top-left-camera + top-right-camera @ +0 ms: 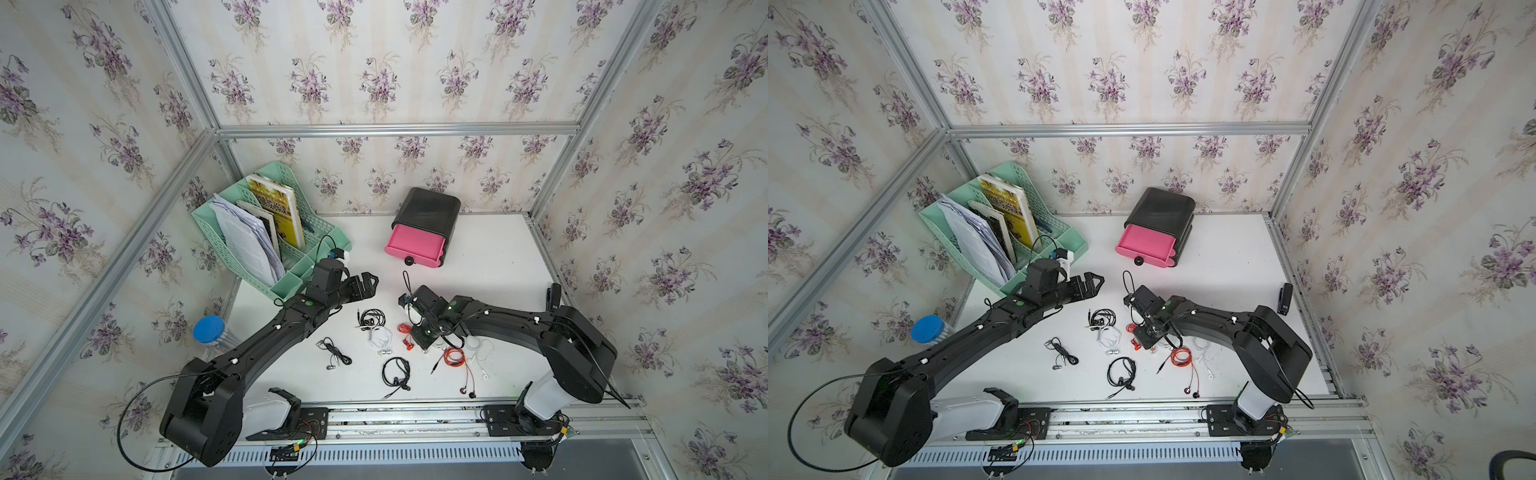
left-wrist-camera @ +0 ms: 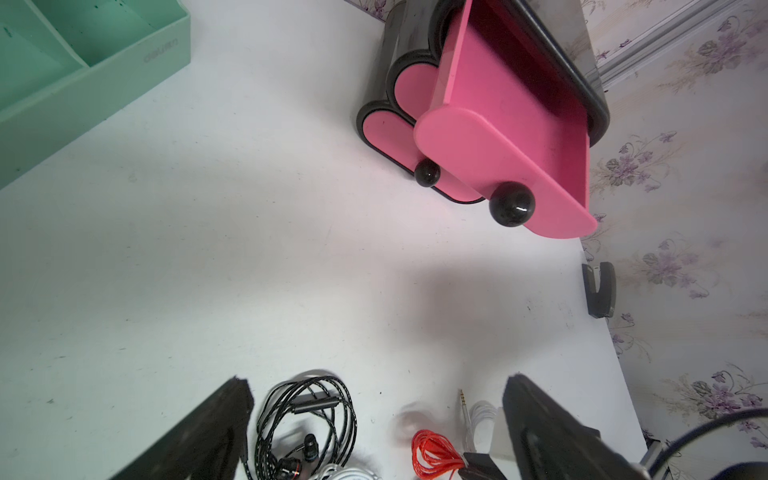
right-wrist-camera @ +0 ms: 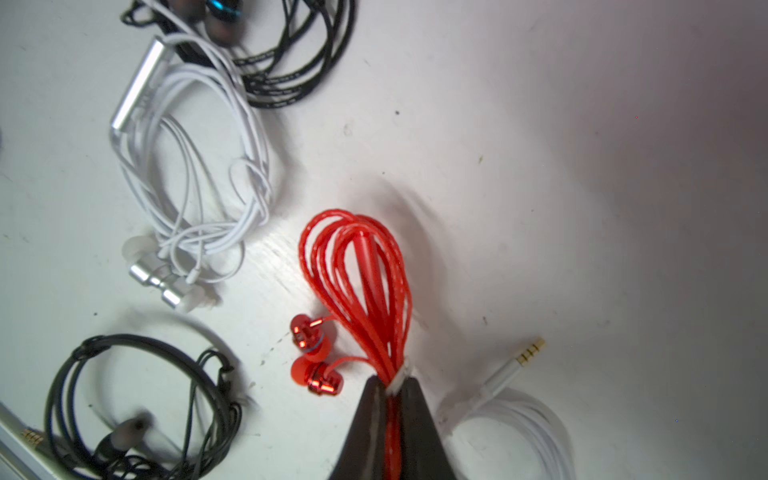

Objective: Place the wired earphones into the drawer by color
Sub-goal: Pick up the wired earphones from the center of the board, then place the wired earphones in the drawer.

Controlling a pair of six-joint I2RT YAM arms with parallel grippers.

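Black earphones [image 3: 124, 436] blurred, cut off at edge; white earphones [image 3: 503, 374] also cut off

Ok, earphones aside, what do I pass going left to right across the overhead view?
Blue-lidded container → mint-green file rack → left gripper, open → drawer cabinet, its top pink drawer pulled out → black stapler.

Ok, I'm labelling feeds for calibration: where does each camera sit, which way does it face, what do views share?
Top views: high over the front rail, looking down on the white table; left arm and right arm show from base to wrist.
Left wrist: faces across the table to the drawer; the open left gripper frames the edge.
Right wrist: looking down at the table; the right gripper is shut on the red earphones.
Shared: both wrist views show that red set and the black earphones beside it.
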